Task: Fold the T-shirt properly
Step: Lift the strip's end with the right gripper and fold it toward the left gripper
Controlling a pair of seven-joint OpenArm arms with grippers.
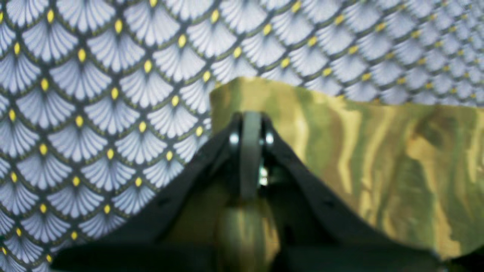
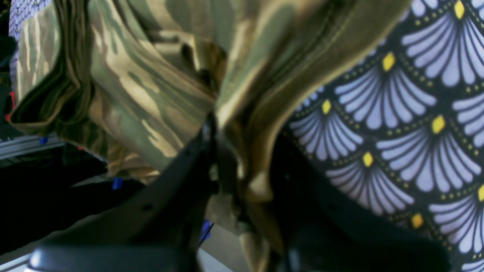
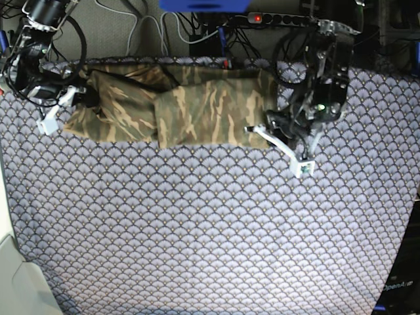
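The right [image 2: 223, 151] gripper pinches the far-lying camouflage fabric T-shirt [image 3: 190, 108] at one end while the left is shut and empty over the other, so the next move likely calls for lifting both ends together to fold.

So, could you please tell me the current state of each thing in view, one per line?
T-shirt: partly folded into a long band along the far edge of the table, bunched at the right gripper's end.
Left gripper: shut and empty, just over a corner of the T-shirt.
Right gripper: shut on bunched T-shirt fabric.
Tablecloth: spread flat over the table, under the T-shirt.
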